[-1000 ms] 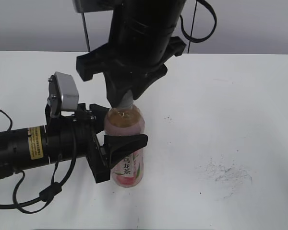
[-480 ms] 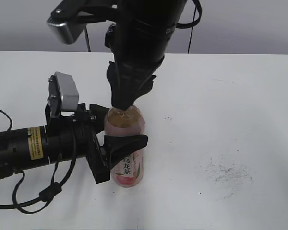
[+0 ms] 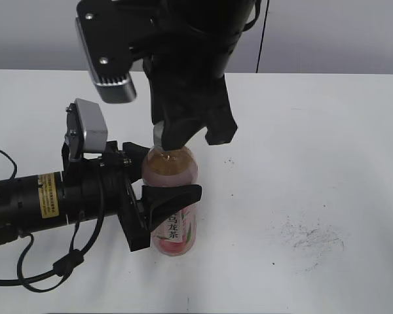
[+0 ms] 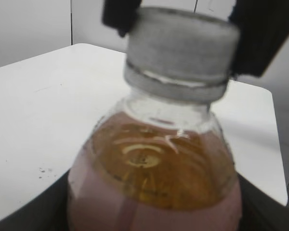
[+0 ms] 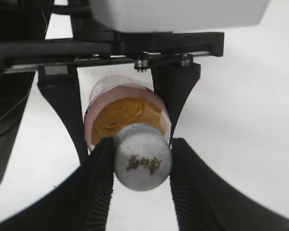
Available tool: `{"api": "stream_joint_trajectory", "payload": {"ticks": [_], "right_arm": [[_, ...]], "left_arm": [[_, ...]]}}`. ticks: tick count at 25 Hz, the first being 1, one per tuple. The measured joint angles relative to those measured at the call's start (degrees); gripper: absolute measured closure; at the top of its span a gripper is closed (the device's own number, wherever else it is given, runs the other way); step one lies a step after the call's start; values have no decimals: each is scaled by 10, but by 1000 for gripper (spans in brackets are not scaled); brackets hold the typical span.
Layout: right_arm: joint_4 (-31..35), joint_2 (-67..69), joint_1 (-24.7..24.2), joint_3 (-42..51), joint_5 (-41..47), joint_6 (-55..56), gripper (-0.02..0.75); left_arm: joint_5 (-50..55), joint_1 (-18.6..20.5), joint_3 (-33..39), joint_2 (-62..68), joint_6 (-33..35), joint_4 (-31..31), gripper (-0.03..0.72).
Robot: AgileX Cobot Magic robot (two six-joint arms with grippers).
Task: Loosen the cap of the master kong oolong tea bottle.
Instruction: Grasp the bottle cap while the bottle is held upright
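On the white counter (image 3: 327, 131): the master kong oolong tea bottle (image 3: 173, 203) stands upright, left of centre, nearly full of amber tea.
Left pincer (image 3: 158, 196): clamped around the bottle's body at the label, bracing it from the side.
Right pincer (image 5: 140, 159): closed from above on the cap (image 5: 143, 156), one finger pressed against each side of its ribbed wall.
Handling: the bottle looks heavy with liquid, yet its thin clear wall is soft and would likely dent under a hard squeeze; the label may be slick.
Where to hold: the ribbed side of the cap offers the best purchase for twisting, with the body held low and firm.
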Motion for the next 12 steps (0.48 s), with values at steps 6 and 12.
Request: {"api": "stream_joint_trajectory", "payload": {"ticks": [6,12], "right_arm": [[-5,-1,7,0,-1,-254,465],[-23,-2,21,0,-1,-396,465]], "left_arm": [[0,0,0,0,1,1,243],[-1,0,1,0,3,4,243]]}}
